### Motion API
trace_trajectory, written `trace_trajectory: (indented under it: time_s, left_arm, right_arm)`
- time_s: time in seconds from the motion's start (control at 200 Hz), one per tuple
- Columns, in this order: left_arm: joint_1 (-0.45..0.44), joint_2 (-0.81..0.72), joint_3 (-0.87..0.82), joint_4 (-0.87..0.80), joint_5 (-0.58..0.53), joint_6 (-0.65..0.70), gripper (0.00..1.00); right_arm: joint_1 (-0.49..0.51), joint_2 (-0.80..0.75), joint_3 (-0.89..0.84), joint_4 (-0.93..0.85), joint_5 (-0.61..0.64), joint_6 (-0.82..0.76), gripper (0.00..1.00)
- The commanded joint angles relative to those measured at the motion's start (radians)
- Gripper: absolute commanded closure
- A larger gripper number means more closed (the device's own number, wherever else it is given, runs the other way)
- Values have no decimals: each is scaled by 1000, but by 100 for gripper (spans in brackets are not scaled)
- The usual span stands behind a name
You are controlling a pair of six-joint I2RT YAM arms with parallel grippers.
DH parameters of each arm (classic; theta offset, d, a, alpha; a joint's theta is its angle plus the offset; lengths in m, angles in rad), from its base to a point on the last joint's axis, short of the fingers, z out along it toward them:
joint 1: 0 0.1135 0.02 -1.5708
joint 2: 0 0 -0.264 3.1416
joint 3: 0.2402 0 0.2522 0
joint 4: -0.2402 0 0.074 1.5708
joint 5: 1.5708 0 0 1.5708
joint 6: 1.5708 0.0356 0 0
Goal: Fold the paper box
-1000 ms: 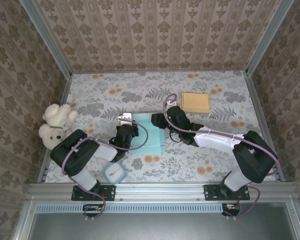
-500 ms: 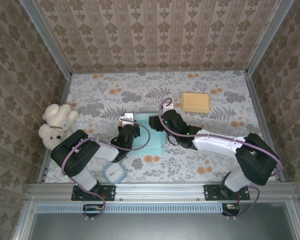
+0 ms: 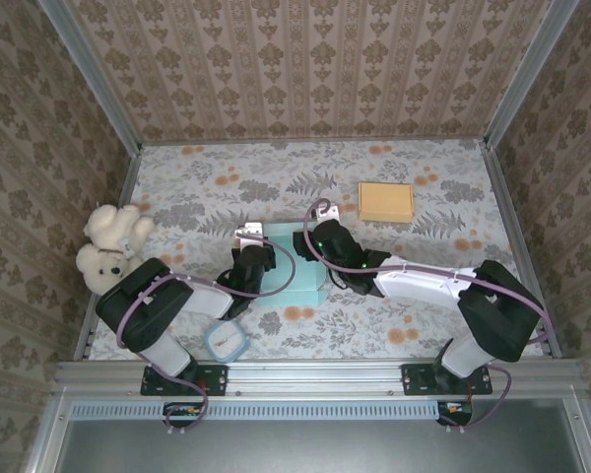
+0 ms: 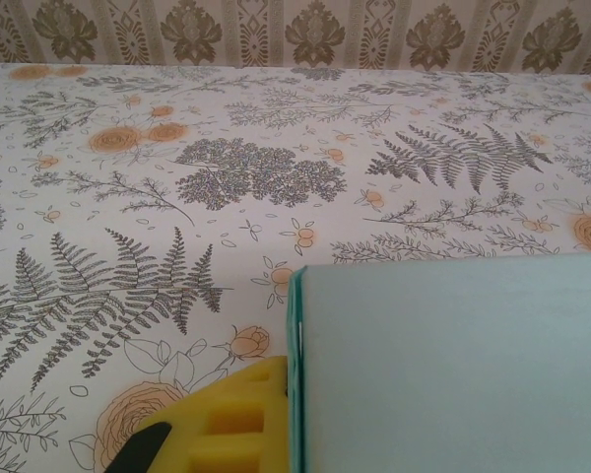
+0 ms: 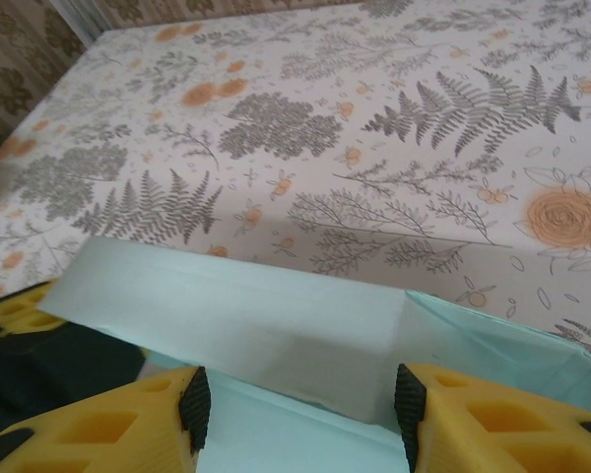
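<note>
While the left hand point(image 4: 292, 419) clamps the smooth teal paper box point(image 4: 453, 365), the right hand point(image 5: 300, 404) gapes

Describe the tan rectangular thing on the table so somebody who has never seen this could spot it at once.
Start at the floral-patterned table and look to its far right part. The flat tan rectangular block lies there alone. Nothing else on the table is tan: the pale teal paper box sits mid-table and the white teddy bear is at the left edge.
</note>
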Motion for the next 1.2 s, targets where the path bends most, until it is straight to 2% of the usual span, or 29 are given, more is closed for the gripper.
trace_trajectory:
  time_s: [0.0,0.125,0.37,0.505,0.755,1.015,1.195]
  left_arm:
    - [-8,-36,10,-6,-26,-20,100]
    - [-9,-34,13,-8,-25,-22,100]
    - [-16,-16,23,-4,-18,-22,100]
    - [-17,-7,25,0,-13,-23,100]
    - [-15,-25,25,-26,-20,-33,100]
    - [-11,-34,46,-94,-18,-46,100]
    - [-11,-44,49,-114,-6,-50,100]
  right_arm:
    - [-17,28,23,-1,28,7,44]
    - [-20,56,33,13,-6,16,44]
    - [-19,57,-1,177,-210,68,44]
    - [-19,31,-24,252,-284,85,44]
    - [-21,27,-70,217,-217,-5,44]
    - [-20,61,-157,274,-175,-90,44]
    - [-39,77,-156,255,-99,-142,42]
